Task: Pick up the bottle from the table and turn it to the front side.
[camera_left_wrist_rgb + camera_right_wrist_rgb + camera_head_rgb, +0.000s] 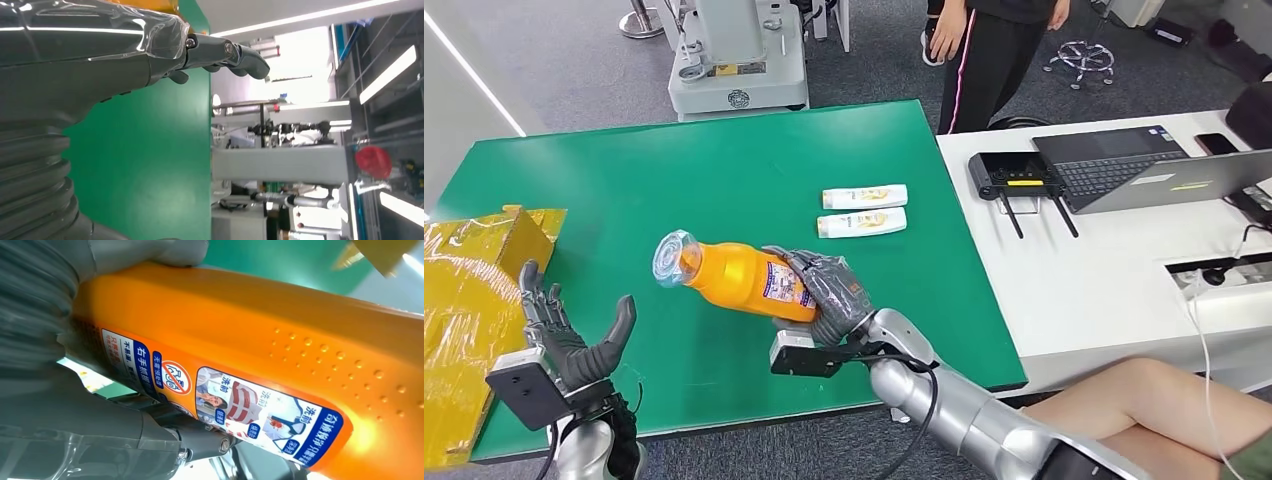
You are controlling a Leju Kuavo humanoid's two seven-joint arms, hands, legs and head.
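1. Bottle (734, 278): it is orange with a clear cap, and the right hand (829, 295) wraps its fingers around the bottom end. It lies on its side, held up over the green tabletop (724, 170), cap pointing to the robot's left.
2. The left hand (574, 335) holds nothing. Its fingers are spread and point up.
3. Two small white tubes (864, 210) lie side by side on the tabletop, farther back.
4. A yellow box (474, 290) sits at the left edge.
5. The right wrist view shows the bottle's label (225, 400) up close, with little pictures and a red no-sign.
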